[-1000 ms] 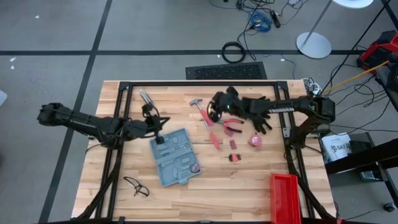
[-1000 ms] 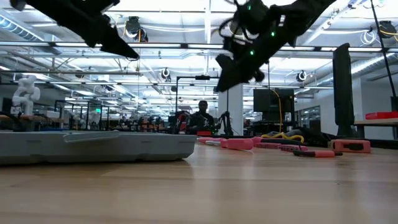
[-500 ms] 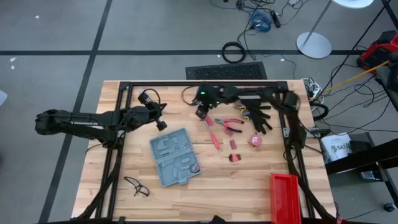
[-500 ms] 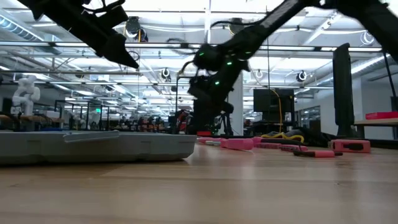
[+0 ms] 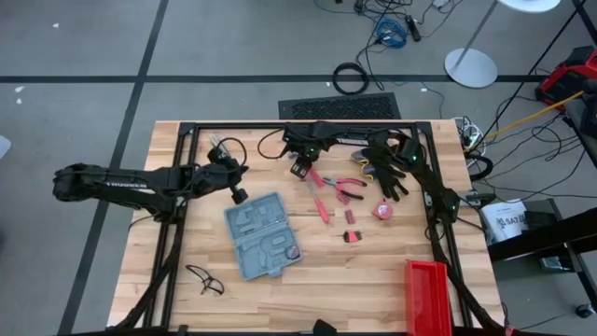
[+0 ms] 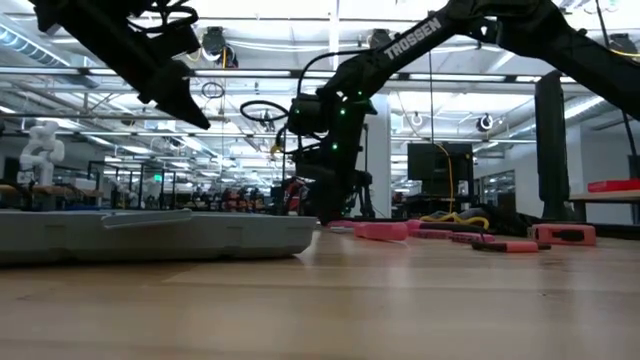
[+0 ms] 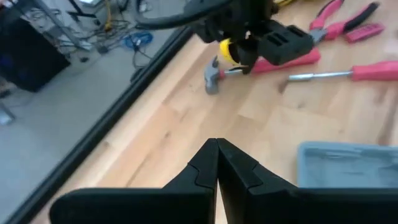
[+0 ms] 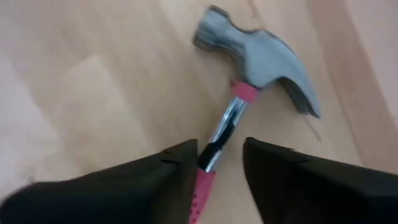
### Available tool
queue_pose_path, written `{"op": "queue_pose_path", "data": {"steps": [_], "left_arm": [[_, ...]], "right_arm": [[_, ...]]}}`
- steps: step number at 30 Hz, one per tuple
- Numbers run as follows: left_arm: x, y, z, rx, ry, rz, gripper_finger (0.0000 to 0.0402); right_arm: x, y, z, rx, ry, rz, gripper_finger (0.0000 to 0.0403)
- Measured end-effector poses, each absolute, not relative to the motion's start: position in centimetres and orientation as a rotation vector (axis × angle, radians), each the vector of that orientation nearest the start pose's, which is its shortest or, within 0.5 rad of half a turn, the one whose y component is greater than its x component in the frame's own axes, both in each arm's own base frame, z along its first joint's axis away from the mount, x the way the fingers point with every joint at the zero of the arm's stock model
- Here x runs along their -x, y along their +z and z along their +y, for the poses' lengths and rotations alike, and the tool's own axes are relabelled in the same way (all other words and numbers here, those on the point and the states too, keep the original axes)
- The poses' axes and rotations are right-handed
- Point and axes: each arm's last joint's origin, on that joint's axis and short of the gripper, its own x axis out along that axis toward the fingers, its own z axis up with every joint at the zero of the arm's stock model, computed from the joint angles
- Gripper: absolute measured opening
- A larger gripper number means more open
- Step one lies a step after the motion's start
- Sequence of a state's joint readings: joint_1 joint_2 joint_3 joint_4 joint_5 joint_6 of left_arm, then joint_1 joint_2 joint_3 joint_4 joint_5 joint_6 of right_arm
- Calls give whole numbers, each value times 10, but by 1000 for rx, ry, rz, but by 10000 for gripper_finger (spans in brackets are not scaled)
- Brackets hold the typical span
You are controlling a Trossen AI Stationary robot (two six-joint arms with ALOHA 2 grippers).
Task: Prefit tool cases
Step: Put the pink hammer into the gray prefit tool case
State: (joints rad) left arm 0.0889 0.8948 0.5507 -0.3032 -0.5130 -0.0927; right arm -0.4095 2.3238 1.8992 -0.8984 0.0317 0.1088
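Observation:
The blue-grey tool case lies open and flat on the table, left of centre. A hammer with a steel head and red handle lies flat near the far edge. My right gripper points down over it, open. Its fingers stand on either side of the shaft just below the head. My left gripper is shut and holds nothing. It hovers off the case's far left corner, slanting down. My right gripper comes at the hammer from above, its fingers on either side of the shaft where steel meets red handle. One finger's edge runs close along the shaft; I cannot tell whether it touches. The hammer lies flat on the table.
To the right of the hammer lie red pliers, a red screwdriver, black gloves and a pink tape measure. A red bin stands at the near right corner. Safety glasses lie at the near left.
My right gripper has swung from above the pliers toward the table's left, tipped to point down and sunk over the hammer. My left gripper has drawn back a little from above the case's far corner toward the far edge.

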Motion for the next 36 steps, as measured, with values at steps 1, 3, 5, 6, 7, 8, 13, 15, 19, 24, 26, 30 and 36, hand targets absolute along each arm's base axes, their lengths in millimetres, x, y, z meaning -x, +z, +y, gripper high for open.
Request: {"op": "queue_pose_path", "data": {"steps": [1, 3, 5, 6, 7, 8, 13, 15, 19, 24, 26, 30, 36], "left_arm": [[-178, 227, 29, -44, 598, 610, 13], [-180, 228, 26, -25, 570, 596, 13], [-180, 228, 22, -6, 542, 589, 13], [-181, 229, 20, 4, 531, 576, 13], [-182, 230, 18, 12, 518, 561, 13], [-183, 231, 16, 15, 503, 544, 13], [-184, 251, 8, 29, 442, 465, 13], [-181, 264, 5, 39, 426, 414, 13], [-167, 299, 0, 71, 383, 272, 13], [-146, 327, -7, 101, 303, 140, 13], [-140, 331, -8, 90, 282, 118, 13], [-128, 342, -10, 59, 253, 67, 13], [-110, 353, -10, 39, 224, -7, 13]], "right_arm": [[-432, 156, -188, -342, -438, 1304, 81], [-430, 157, -189, -329, -432, 1317, 35], [-430, 158, -189, -303, -399, 1319, 10], [-430, 158, -189, -302, -388, 1321, 9], [-430, 158, -188, -301, -376, 1322, 8], [-430, 158, -188, -300, -350, 1321, 5], [-430, 157, -188, -295, -297, 1318, 1], [-430, 158, -189, -291, -292, 1317, 1], [-428, 158, -189, -289, -283, 1334, 13], [-428, 157, -187, -263, -256, 1345, 48], [-429, 157, -186, -254, -245, 1346, 65], [-428, 157, -184, -246, -229, 1359, 90], [-424, 153, -183, -257, -226, 1418, 104]]}}
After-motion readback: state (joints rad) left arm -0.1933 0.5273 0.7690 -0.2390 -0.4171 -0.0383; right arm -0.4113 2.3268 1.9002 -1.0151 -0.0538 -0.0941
